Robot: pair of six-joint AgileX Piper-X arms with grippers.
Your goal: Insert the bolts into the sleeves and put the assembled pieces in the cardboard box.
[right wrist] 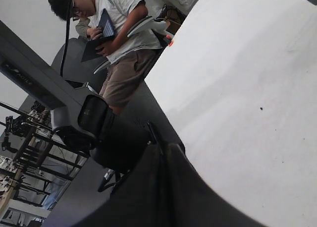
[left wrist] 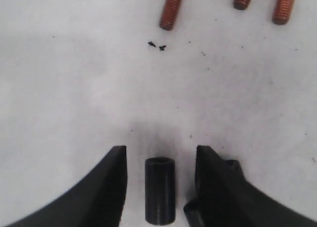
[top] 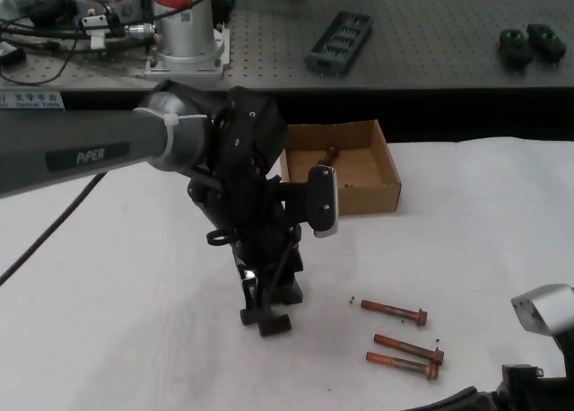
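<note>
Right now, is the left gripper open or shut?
Open: the left gripper has its fingers apart, either side of the sleeve, gaps showing.

Three rust-orange bolts [top: 395, 311] with threaded shanks lie flat on the white cloth [top: 134, 321], near one another but apart, one farther back and the two nearer ones almost side by side. A short black sleeve [left wrist: 160, 190] lies on its side between the spread fingers of the left gripper [left wrist: 161, 150], touching neither, its hollow end facing the bolts' threaded tips. The open cardboard box [top: 369, 198] sits farther back, a small brown piece [top: 334, 150] on its floor
</note>
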